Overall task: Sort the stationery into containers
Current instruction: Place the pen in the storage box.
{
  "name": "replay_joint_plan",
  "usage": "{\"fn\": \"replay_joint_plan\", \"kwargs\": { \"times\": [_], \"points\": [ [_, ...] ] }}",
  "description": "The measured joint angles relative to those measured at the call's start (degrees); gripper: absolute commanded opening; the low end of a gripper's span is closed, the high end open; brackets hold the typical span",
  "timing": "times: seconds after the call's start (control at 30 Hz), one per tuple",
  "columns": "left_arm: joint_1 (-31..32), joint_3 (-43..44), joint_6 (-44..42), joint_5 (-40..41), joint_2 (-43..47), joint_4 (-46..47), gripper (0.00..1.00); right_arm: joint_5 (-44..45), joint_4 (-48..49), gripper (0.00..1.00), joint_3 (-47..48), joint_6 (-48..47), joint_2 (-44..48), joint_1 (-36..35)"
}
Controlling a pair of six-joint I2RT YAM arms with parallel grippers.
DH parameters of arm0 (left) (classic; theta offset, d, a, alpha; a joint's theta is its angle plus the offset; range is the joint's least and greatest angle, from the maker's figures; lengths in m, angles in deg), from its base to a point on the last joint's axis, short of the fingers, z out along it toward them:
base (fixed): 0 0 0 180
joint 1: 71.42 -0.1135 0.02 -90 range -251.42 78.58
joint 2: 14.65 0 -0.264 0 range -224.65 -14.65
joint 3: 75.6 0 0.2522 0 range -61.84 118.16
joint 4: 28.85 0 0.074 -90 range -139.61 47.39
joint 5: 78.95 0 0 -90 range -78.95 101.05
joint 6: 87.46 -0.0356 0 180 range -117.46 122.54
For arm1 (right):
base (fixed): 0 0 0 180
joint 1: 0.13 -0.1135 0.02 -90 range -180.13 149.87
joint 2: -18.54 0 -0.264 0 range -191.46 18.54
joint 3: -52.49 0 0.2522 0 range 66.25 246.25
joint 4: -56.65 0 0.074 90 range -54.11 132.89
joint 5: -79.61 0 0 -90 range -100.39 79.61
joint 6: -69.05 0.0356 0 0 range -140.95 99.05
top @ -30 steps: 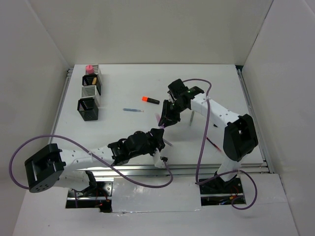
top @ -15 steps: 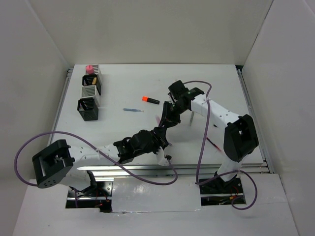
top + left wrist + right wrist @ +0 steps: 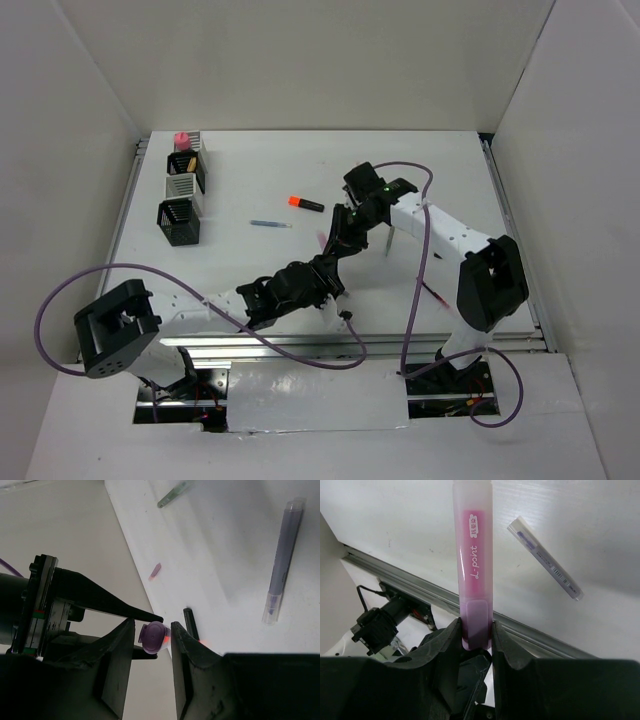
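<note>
1. The table carries the containers in the upper left of the overhead view. They sit well apart from the two arms, which meet near the middle of the frame.
2. The right gripper is clamped on the purple end of the pink marker. The marker's body sticks straight out past the fingertips, up the centre of the right wrist view and off the table.
3. The left gripper reaches in from the lower left of the overhead view. Its jaws stand apart, one on either side of the marker, with a sliver of light on each side, so I'd say it has no grip yet.
4. The move turns on this: in the left wrist view the marker is only a short purple stub. Its long axis therefore points nearly into the left gripper rather than across it. This looks like a hand-over, and the left arm is on the containers' side.
5. An orange-capped black marker and a thin blue pen lie loose between the arms and the containers.
</note>
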Motion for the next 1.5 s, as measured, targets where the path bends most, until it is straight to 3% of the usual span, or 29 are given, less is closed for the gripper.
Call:
{"fn": "replay_joint_plan", "kwargs": {
  "times": [0.2, 0.33, 0.43, 0.57, 0.7, 0.8, 1.17, 1.5],
  "points": [
    [0.0, 0.6, -0.4, 1.8, -1.4, 0.7, 0.29, 1.2, 0.9, 0.00, -0.1, -0.2, 0.1, 0.0],
    [0.0, 1.1, -0.5, 2.4, -1.9, 0.4, 0.07, 1.5, 1.6, 0.01, -0.4, -0.2, 0.2, 0.1],
    [0.0, 1.1, -0.8, 2.6, -1.9, 0.3, 0.00, 1.4, 1.8, 0.15, -0.5, -0.3, 0.2, 0.1],
    [0.0, 1.1, -1.7, 2.6, -1.9, 0.2, 0.00, 1.4, 1.9, 0.34, -0.5, -0.5, 0.4, 0.1],
    [0.3, 1.1, -2.0, 3.2, -1.7, -0.4, 0.00, 0.9, 1.7, 0.63, -0.7, -0.8, 0.7, 0.1],
    [0.6, 1.1, -1.9, 4.0, -1.1, -2.9, 0.00, 0.7, 1.3, 0.71, -0.7, -1.5, 1.3, 0.0],
    [3.1, 1.7, 2.5, 5.7, 6.2, -11.6, 0.00, 3.8, -0.9, 0.69, 2.9, -5.6, 2.4, 1.7],
    [-1.1, 23.3, 33.7, 4.4, 9.0, -31.3, 0.00, 0.8, -0.5, 0.68, 14.7, -11.6, 4.0, 23.3]
  ]
}}
